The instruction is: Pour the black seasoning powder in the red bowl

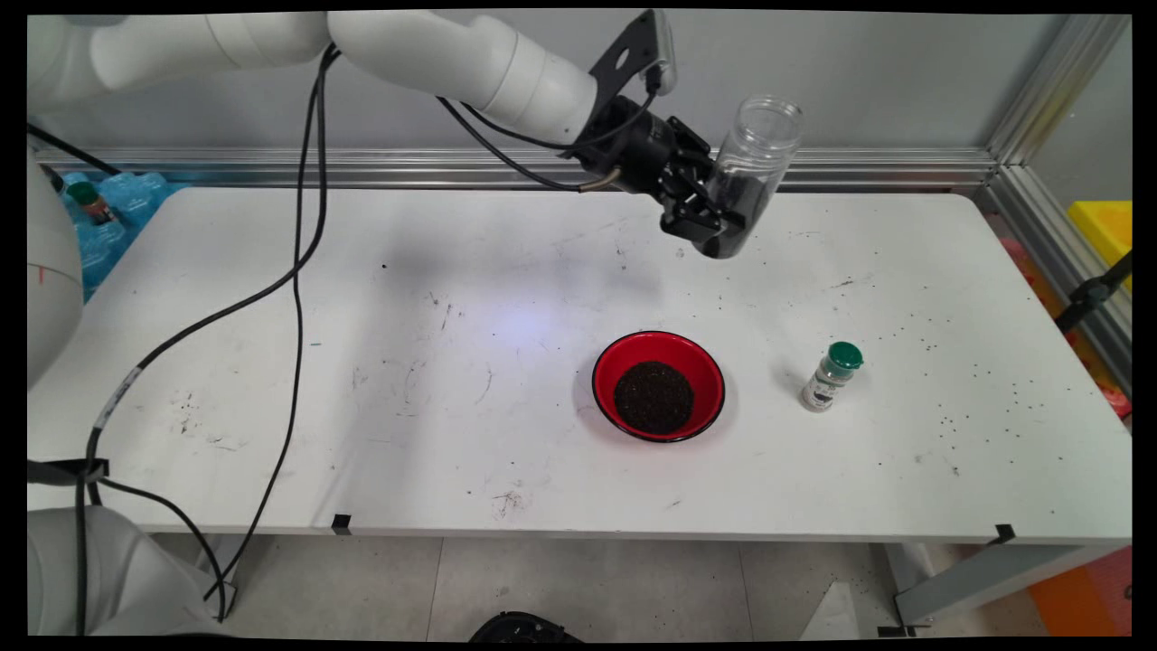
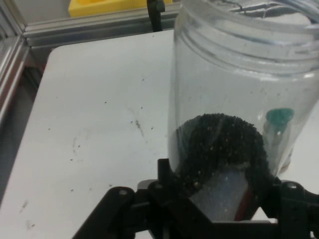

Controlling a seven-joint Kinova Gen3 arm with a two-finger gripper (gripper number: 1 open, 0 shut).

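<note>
Hanging above the far side of the white counter [image 1: 271, 362], the gripper [image 1: 714, 212] has its jaws clamped on the lower part of a clear plastic jar [image 1: 752, 172]. The jar is held off the surface, tilted with its open, threaded mouth up and toward the right. A heap of dark granules [image 2: 219, 144] sits in its bottom end, banked against the side away from the gripper; the upper part of the jar is clear. In the hand view the black fingers [image 2: 167, 174] press the jar's wall on both sides.

Below and toward the near side of the gripper, a red bowl [image 1: 658, 385] with a black rim stands on the counter, holding a round mound of the same dark granules. Well apart to the bowl's right stands a small shaker bottle [image 1: 831, 376] with a green cap, leaning slightly; its label is too small to read. Dark specks [image 1: 976, 371] are scattered over the counter's right part, probably stray granules.
</note>
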